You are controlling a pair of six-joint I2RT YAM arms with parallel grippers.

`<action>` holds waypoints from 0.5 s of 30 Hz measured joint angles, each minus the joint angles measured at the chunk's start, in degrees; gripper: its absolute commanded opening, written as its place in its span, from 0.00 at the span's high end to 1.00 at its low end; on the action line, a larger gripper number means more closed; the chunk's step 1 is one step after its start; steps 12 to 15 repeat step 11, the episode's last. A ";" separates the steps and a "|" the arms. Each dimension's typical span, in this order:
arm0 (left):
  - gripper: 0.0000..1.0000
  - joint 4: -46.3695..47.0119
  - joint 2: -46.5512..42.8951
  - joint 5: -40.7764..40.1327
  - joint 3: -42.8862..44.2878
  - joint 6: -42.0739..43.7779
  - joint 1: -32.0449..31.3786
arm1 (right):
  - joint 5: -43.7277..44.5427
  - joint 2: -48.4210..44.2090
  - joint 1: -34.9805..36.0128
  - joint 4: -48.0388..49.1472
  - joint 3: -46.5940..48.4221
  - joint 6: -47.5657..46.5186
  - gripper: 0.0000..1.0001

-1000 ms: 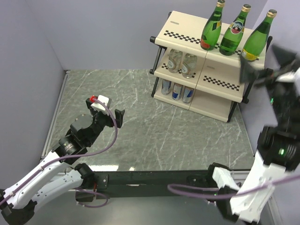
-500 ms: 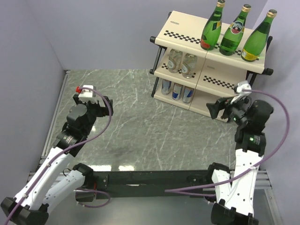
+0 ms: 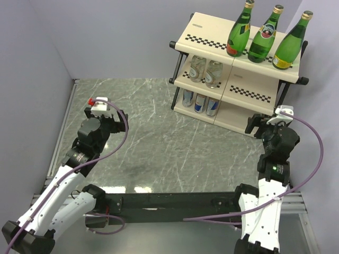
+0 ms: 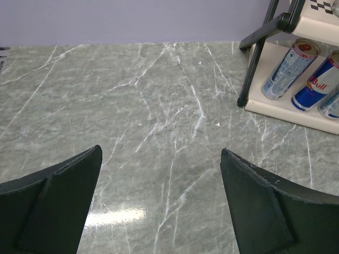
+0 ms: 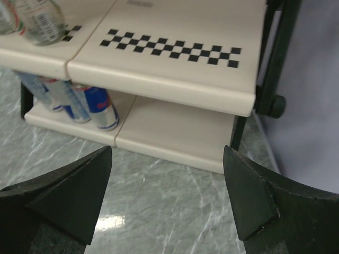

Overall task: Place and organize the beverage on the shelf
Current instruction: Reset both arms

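The shelf (image 3: 212, 39) stands at the back right. Three green bottles (image 3: 264, 38) stand upright on its top board. Two clear bottles (image 3: 205, 70) sit on the left half of the middle board, and three silver-and-blue cans (image 3: 199, 101) on the left half of the bottom board. My right gripper (image 3: 256, 125) hangs open and empty just in front of the shelf's lower right corner; its wrist view shows the bare right boards (image 5: 175, 79) past the gripper (image 5: 167, 148). My left gripper (image 3: 117, 124) is open and empty over the floor at the left; in its view (image 4: 160, 150) the cans (image 4: 290, 70) lie far ahead to the right.
The grey marble floor (image 3: 159, 137) is walled by lilac panels at the left, back and right. The shelf's black frame leg (image 5: 275, 103) stands close to the right wall. A black rail (image 3: 169, 201) carrying both arm bases runs along the near edge.
My right arm has swung down from beside the top board to low in front of the shelf's right end. My left arm has drawn back to the left. Both grippers stay open.
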 measured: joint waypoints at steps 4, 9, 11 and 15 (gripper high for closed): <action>0.01 -0.02 0.22 0.24 0.00 0.26 0.00 | 1.90 0.15 0.00 1.40 -0.96 0.55 0.09; 0.01 -0.02 0.31 0.50 0.00 0.42 0.00 | 2.16 0.35 0.00 1.68 -1.38 0.22 0.09; 0.01 0.00 0.31 0.68 0.00 0.42 0.00 | 2.16 0.35 0.00 1.73 -1.38 -0.15 0.09; 0.01 0.00 0.31 0.68 0.00 0.42 0.00 | 2.16 0.35 0.00 1.73 -1.38 -0.15 0.09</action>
